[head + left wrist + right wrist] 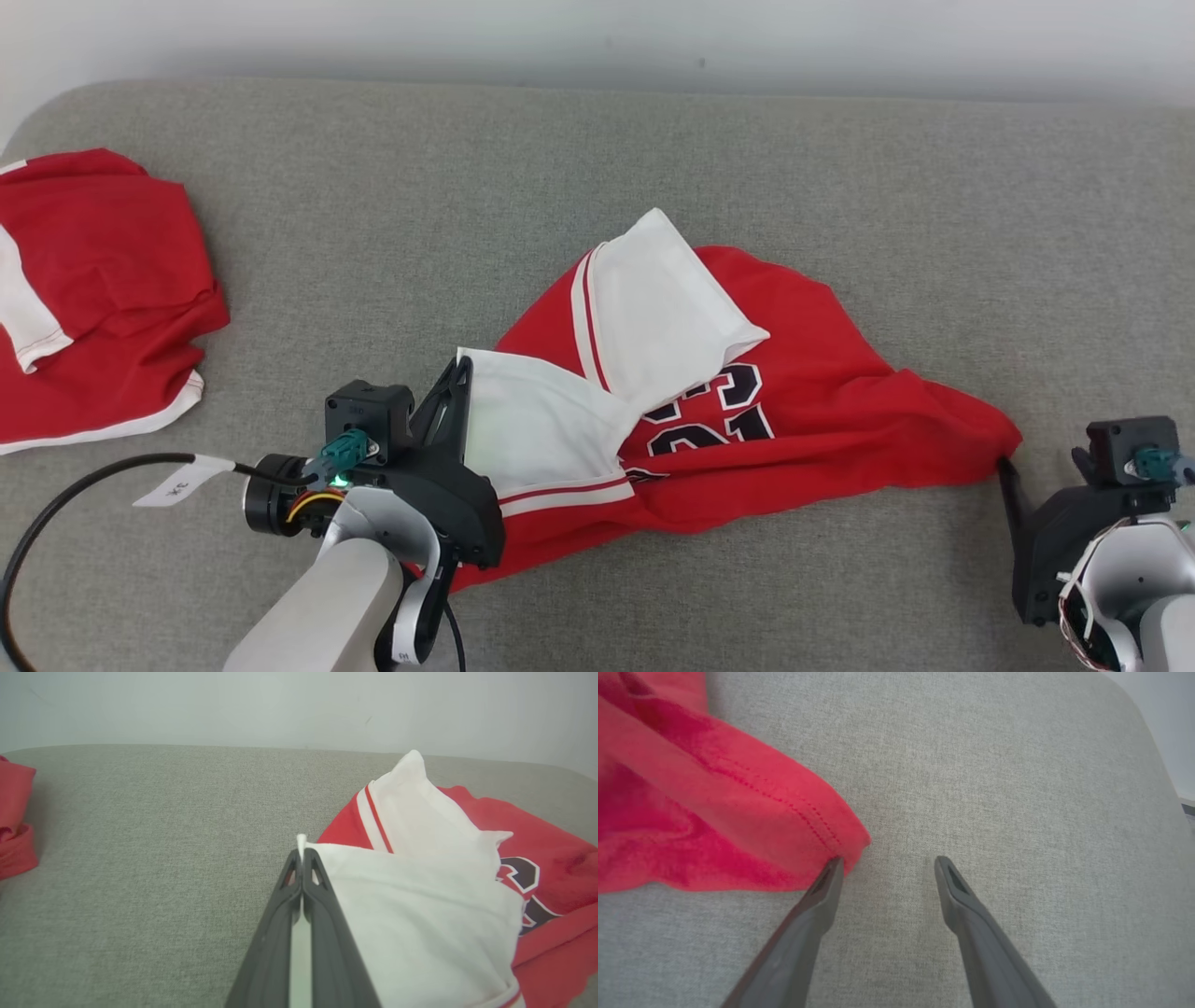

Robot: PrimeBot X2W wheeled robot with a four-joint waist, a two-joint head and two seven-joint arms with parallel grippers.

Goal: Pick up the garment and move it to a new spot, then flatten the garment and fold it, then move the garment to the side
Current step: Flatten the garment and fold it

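Work surface was a grey woven-fabric pad (597, 159), matte, fine texture, flat. Corners were rounded: 1 at far left (47, 112), 1 more in the right wrist view (1125, 695). Plain off-white wall (597, 37) ran straight behind the pad's far edge, carrying 1 small dark speck (701, 63). A dark strip (1188, 808) sat low beside the wall, past the pad's right edge. Light was soft and even, shadows faint and short.
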